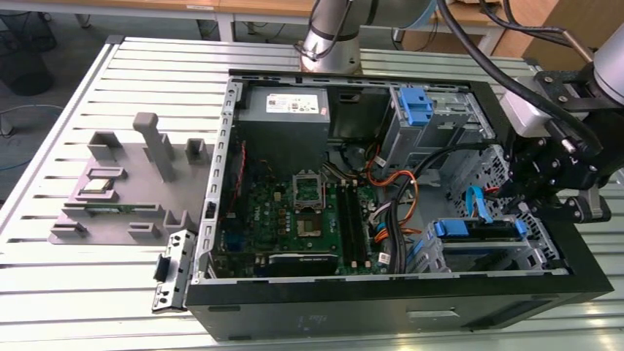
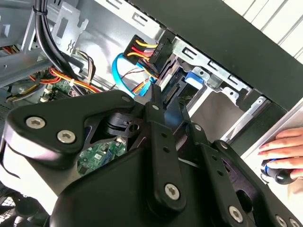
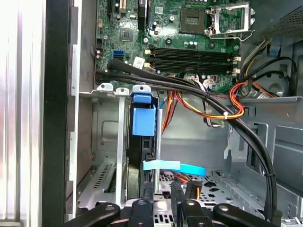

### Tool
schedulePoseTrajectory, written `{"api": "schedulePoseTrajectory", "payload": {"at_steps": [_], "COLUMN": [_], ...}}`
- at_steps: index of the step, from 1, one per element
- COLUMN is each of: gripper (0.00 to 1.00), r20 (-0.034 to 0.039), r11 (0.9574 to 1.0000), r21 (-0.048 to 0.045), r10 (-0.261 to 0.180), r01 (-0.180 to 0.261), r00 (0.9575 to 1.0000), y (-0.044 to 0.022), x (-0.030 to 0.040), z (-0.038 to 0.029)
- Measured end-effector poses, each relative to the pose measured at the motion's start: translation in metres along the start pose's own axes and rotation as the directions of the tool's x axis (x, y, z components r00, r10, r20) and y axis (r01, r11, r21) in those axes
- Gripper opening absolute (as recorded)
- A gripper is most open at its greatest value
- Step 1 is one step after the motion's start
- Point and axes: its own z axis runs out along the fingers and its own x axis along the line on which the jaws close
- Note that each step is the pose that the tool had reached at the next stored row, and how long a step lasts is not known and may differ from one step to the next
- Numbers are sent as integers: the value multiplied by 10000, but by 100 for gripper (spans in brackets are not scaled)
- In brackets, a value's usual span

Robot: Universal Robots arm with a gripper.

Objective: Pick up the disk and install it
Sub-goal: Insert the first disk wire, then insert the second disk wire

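The gripper (image 3: 163,203) is hovering, fingers (image 3: 188,208) parted and empty, over the drive cage (image 3: 106,137) in the computer case's (image 1: 390,307) corner, where the disk (image 3: 143,122) is standing on edge just beyond them, its long axis pointing away.

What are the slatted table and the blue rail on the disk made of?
The table looks like bare aluminium: pale, ribbed, dull sheen. The rail looks like moulded plastic: even, matte blue, rounded edges.

Arm (image 1: 332,33) out toward the exterior view's right, wrist (image 1: 577,91) bent over, jaws angled downward.
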Motion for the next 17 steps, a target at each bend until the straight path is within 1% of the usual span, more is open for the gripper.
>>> {"api": "schedulePoseTrajectory", "payload": {"at_steps": [1,3,4,5,7,9,17], "gripper": [29,29,29,29,29,29,29], "r20": [2,10,10,11,12,14,16], "r11": [9999,9992,9989,9987,9986,9980,9980], "r21": [-104,-409,-475,-517,-522,-638,-638], "r10": [6,29,34,37,38,46,46], "r01": [-6,-29,-33,-36,-37,-45,-45], "r00": [10000,10000,10000,10000,10000,10000,10000], "y": [-2,-5,-6,-6,-6,-6,-7], "x": [1,1,0,0,0,1,0], "z": [2,6,6,6,7,6,-7]}}
